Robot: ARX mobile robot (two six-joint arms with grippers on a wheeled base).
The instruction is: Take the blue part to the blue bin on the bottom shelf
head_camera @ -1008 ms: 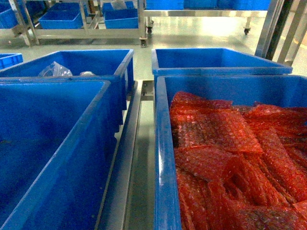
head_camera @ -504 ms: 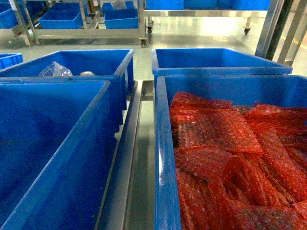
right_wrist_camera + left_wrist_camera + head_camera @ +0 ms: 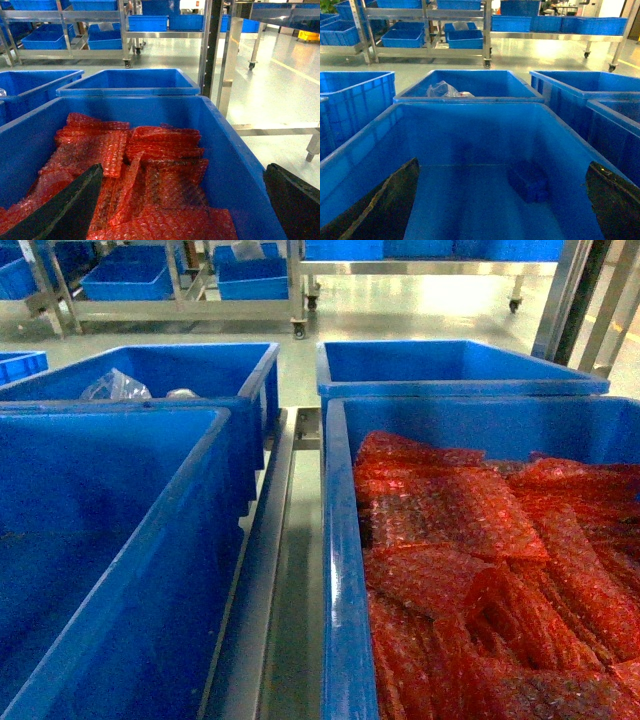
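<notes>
Blue part (image 3: 529, 181): lies on near-left bin (image 3: 470, 150) floor, long axis running front-to-back. Both grippers' jaws spread, empty.

Ahead of me the pale green floor (image 3: 400, 315) is glossy, with bright patches of light reflected on it. Across the room stand steel racks on castors (image 3: 435, 47), their tiers loaded with blue crates (image 3: 464, 38). To my right a steel upright post (image 3: 216, 50) rises from the floor, and a yellow line (image 3: 295, 70) is painted along the floor beyond it.
</notes>
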